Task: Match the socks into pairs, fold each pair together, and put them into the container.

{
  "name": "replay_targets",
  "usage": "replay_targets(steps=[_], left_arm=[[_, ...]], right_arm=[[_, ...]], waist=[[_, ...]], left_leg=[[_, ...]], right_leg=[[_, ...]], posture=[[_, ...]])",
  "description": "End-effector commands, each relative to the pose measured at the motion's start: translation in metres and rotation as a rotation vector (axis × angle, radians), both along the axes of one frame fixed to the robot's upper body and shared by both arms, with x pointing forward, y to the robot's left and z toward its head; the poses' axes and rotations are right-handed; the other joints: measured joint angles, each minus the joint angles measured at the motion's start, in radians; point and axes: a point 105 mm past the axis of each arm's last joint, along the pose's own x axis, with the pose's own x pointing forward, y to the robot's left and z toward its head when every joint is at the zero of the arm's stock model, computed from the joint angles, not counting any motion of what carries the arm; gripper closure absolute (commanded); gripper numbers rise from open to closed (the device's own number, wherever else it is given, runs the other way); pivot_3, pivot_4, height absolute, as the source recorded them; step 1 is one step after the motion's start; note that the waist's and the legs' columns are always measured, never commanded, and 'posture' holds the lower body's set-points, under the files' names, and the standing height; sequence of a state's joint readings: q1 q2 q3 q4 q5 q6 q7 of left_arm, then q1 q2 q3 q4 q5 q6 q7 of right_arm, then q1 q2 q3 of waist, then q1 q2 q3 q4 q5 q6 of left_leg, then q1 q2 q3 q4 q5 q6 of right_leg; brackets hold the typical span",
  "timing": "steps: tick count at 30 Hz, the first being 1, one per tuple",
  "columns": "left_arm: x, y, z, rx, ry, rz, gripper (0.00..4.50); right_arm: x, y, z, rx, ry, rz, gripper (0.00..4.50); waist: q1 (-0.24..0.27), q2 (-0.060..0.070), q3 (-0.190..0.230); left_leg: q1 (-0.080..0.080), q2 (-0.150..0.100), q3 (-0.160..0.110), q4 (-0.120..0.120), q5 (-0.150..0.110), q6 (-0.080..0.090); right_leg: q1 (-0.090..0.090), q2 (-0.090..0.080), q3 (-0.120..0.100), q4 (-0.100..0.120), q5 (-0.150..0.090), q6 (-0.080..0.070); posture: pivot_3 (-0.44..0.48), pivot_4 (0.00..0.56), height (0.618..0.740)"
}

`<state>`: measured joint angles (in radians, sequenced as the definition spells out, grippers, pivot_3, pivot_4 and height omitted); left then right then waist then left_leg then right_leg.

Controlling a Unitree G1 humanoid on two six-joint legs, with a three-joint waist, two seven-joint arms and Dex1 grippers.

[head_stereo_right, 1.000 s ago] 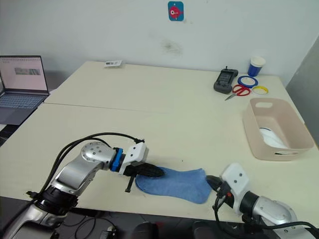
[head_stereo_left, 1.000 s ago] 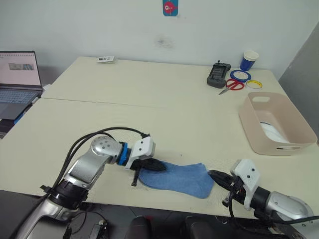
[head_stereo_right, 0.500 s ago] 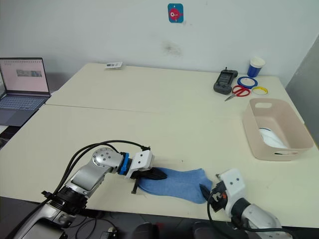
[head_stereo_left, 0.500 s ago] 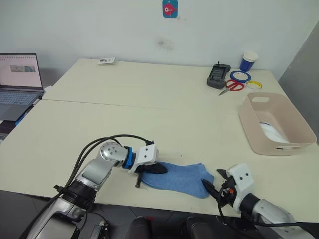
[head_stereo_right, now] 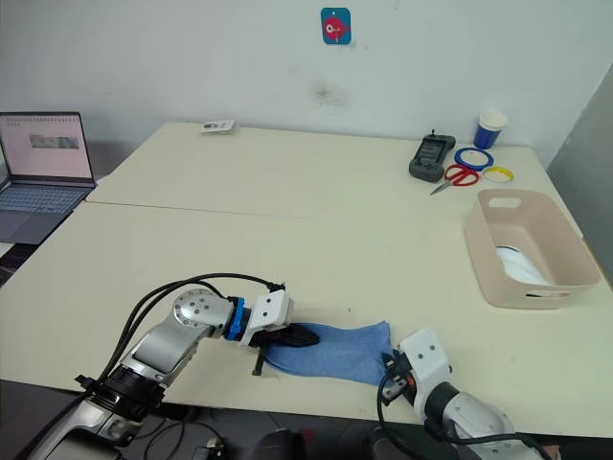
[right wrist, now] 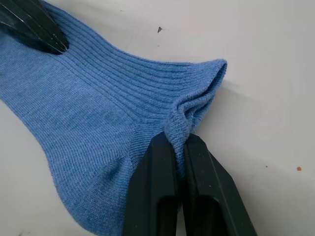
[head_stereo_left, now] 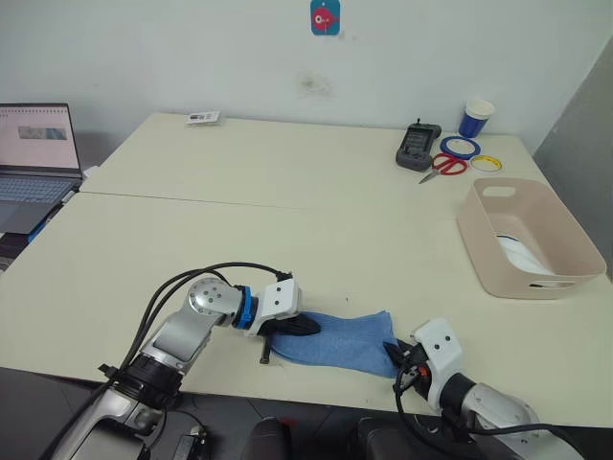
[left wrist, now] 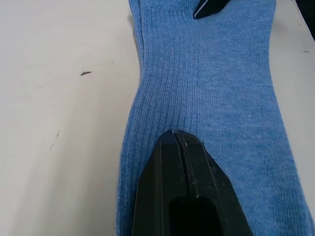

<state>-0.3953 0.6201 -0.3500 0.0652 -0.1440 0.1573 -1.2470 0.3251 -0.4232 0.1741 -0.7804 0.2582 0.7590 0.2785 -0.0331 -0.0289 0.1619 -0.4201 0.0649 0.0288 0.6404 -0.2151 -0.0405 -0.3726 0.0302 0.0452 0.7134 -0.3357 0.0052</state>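
A blue sock lies flat near the table's front edge. My left gripper is shut, its fingertips pressed on top of the sock's left end with no fabric visibly between them. My right gripper is shut on the sock's cuff at the right end, and the fabric bunches up between its fingers. The pale pink container stands at the right of the table, apart from both grippers. A white sock lies inside it.
At the back right are a blue-and-white paper cup, tape rolls, red scissors and a black device. A laptop sits at the far left. A small card lies at the back edge.
My right gripper has moved left to the sock's cuff and shut on it, bunching the fabric. The left gripper has come down onto the sock's other end.
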Motion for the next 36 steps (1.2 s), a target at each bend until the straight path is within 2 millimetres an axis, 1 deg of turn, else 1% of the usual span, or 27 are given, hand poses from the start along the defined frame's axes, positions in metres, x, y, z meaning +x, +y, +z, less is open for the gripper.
replay_targets(steps=[1, 3, 5, 8, 11, 14, 17, 19, 21, 23, 25, 29, 32, 36], left_arm=[[0.0, -0.008, -0.001, -0.021, 0.027, 0.028, 4.5], [0.0, -0.014, -0.004, -0.025, 0.038, 0.03, 4.5], [0.001, -0.017, -0.013, 0.002, 0.028, 0.019, 4.5], [0.003, -0.026, -0.02, 0.011, 0.017, 0.012, 4.5], [0.007, -0.04, -0.014, -0.035, 0.009, 0.012, 4.5], [0.004, -0.047, -0.005, -0.063, 0.004, -0.01, 4.5], [0.001, -0.051, 0.004, -0.081, -0.013, -0.038, 4.5], [-0.001, -0.056, 0.011, -0.107, 0.0, -0.036, 4.5], [-0.002, -0.058, 0.013, -0.112, 0.009, -0.035, 4.5], [-0.003, -0.065, 0.017, -0.124, 0.006, -0.05, 4.5], [-0.005, -0.069, 0.017, -0.125, 0.024, -0.063, 4.5], [-0.007, -0.068, 0.008, -0.068, 0.023, -0.1, 4.5], [0.001, -0.068, 0.005, -0.057, 0.02, -0.076, 4.5], [0.008, -0.064, 0.0, -0.027, 0.023, -0.054, 4.5]], right_arm=[[0.008, -0.023, 0.014, -0.021, -0.046, -0.048, 4.45], [0.011, -0.032, 0.024, 0.018, -0.053, -0.072, 4.45], [0.011, -0.034, 0.033, 0.062, -0.044, -0.049, 4.45], [0.007, -0.025, 0.048, 0.12, -0.028, 0.026, 4.45], [0.001, -0.011, 0.059, 0.152, -0.003, 0.12, 4.45], [-0.001, -0.007, 0.061, 0.161, 0.022, 0.139, 4.45], [0.001, -0.007, 0.06, 0.152, 0.032, 0.126, 4.45], [0.002, -0.01, 0.057, 0.129, 0.037, 0.114, 4.45], [0.003, -0.013, 0.056, 0.118, 0.038, 0.102, 4.45], [0.008, -0.026, 0.056, 0.104, 0.037, 0.062, 4.45], [0.01, -0.034, 0.057, 0.088, 0.036, 0.045, 4.45], [0.014, -0.039, 0.062, 0.088, 0.026, 0.045, 4.45], [0.013, -0.034, 0.067, 0.102, 0.02, 0.079, 4.45], [0.006, -0.014, 0.069, 0.139, 0.038, 0.159, 4.45]], waist=[[0.002, 0.0, 0.0], [0.003, 0.0, 0.0], [0.004, 0.0, 0.0], [0.006, 0.0, 0.0], [0.006, 0.0, 0.0], [0.005, 0.0, 0.0], [0.004, 0.0, 0.0], [0.003, 0.0, 0.0], [0.003, -0.001, 0.0], [0.003, 0.0, 0.0], [0.003, -0.001, 0.0], [0.003, -0.001, 0.001], [0.0, -0.001, 0.001], [0.0, -0.001, 0.001]], left_leg=[[0.0, 0.0, 0.0, 0.0, 0.0, 0.0], [-0.001, -0.001, 0.001, 0.0, 0.0, 0.0], [-0.002, -0.001, 0.0, 0.0, 0.0, 0.0], [-0.002, -0.002, 0.0, 0.0, 0.0, 0.0], [-0.002, -0.002, 0.0, 0.0, 0.0, 0.0], [-0.002, -0.002, 0.0, 0.0, 0.0, 0.001], [-0.003, -0.002, -0.001, 0.0, 0.0, 0.001], [-0.003, -0.002, -0.001, 0.0, 0.0, 0.001], [-0.003, -0.002, 0.0, 0.0, 0.0, 0.001], [-0.004, -0.002, -0.001, 0.0, 0.0, 0.001], [-0.004, -0.002, -0.001, 0.0, 0.0, 0.001], [-0.004, -0.002, -0.001, 0.0, 0.0, 0.001], [-0.004, -0.002, -0.001, 0.0, 0.0, 0.001], [-0.004, -0.002, -0.001, 0.0, 0.0, 0.001]], right_leg=[[0.0, 0.0, 0.0, 0.0, 0.0, 0.0], [0.0, -0.001, 0.0, 0.0, 0.0, 0.0], [0.0, -0.001, -0.001, -0.001, 0.0, 0.0], [0.0, -0.001, -0.001, -0.001, 0.0, 0.0], [0.001, -0.001, -0.001, -0.001, 0.0, 0.0], [0.0, 0.0, -0.001, -0.002, 0.0, 0.0], [0.0, 0.0, -0.001, -0.002, 0.0, 0.0], [0.0, 0.0, -0.001, -0.002, 0.0, 0.0], [-0.001, 0.0, -0.001, -0.002, 0.0, 0.0], [-0.001, 0.0, -0.001, -0.002, 0.0, 0.0], [-0.001, 0.001, -0.001, -0.002, 0.0, 0.0], [-0.001, 0.002, -0.001, -0.002, 0.0, 0.0], [-0.001, 0.002, -0.001, -0.002, 0.0, 0.0], [-0.001, 0.002, -0.001, -0.002, 0.0, 0.0]], posture=[[0.0, 0.15, 0.725], [0.0, 0.15, 0.725], [0.0, 0.15, 0.725], [0.0, 0.15, 0.725], [0.0, 0.15, 0.725], [0.0, 0.15, 0.725], [0.0, 0.15, 0.725], [0.0, 0.15, 0.725], [0.0, 0.15, 0.725], [0.0, 0.15, 0.725], [0.0, 0.15, 0.725], [0.0, 0.15, 0.725], [0.0, 0.15, 0.725], [0.0, 0.15, 0.725]])
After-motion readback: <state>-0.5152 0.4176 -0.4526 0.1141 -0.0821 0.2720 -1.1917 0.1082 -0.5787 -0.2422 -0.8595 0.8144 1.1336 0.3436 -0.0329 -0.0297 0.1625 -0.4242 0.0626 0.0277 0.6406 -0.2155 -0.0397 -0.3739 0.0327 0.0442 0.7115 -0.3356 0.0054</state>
